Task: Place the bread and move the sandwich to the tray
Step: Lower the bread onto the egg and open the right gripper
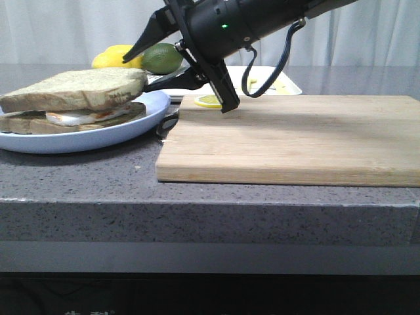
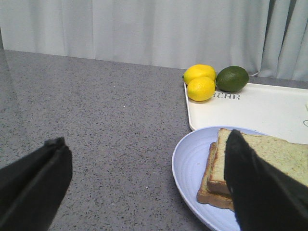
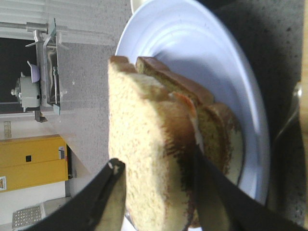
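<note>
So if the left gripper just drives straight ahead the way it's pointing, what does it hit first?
Probably nothing soon: the left gripper, jaws open, points over bare countertop toward the curtain. The blue plate with the sandwich sits just off to one side; its rim might brush one jaw, though depth is unclear.

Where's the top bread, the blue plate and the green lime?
bread (image 1: 79,88), front view, middle of the top slice's side.
plate (image 2: 188,159), left wrist view, bare left part.
lime (image 2: 232,78), left wrist view, middle of its skin.
</note>
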You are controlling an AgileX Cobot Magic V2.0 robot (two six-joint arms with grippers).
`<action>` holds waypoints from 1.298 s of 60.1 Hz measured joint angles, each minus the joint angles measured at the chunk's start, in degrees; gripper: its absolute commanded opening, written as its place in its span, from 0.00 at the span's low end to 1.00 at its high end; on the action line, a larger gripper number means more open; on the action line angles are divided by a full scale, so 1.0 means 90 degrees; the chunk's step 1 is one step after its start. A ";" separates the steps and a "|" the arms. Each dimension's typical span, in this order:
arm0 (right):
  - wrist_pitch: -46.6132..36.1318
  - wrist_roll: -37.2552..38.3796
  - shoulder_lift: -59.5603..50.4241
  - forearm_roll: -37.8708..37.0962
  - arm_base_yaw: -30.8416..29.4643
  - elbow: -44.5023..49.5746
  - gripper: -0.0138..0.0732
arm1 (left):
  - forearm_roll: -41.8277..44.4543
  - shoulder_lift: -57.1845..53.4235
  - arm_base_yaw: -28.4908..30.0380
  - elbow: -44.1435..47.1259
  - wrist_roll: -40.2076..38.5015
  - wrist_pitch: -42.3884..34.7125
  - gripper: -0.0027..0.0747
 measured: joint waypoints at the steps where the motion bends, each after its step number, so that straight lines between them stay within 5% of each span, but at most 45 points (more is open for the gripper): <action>1: 0.0075 0.0000 0.0000 0.0000 -0.0027 0.0000 0.59 | 0.0000 0.0000 0.0000 0.0000 0.0000 0.0000 0.85; 19: 0.0894 0.0000 -0.0484 -0.1074 -0.0606 0.0190 0.56 | 0.0000 0.0000 0.0000 0.0000 0.0000 0.0000 0.85; 45: 0.1614 0.0079 -0.2632 -0.4869 -0.1780 0.0401 0.06 | 0.0000 0.0000 0.0000 0.0000 0.0000 0.0000 0.85; 63: 0.1976 0.0482 -0.4080 -0.7369 -0.2594 0.0653 0.07 | 0.0000 0.0000 0.0000 0.0000 0.0000 0.0000 0.85; 78: 0.0431 0.0507 -0.6069 -0.7602 -0.2597 0.2436 0.07 | 0.0000 0.0000 0.0000 0.0000 0.0000 0.0000 0.85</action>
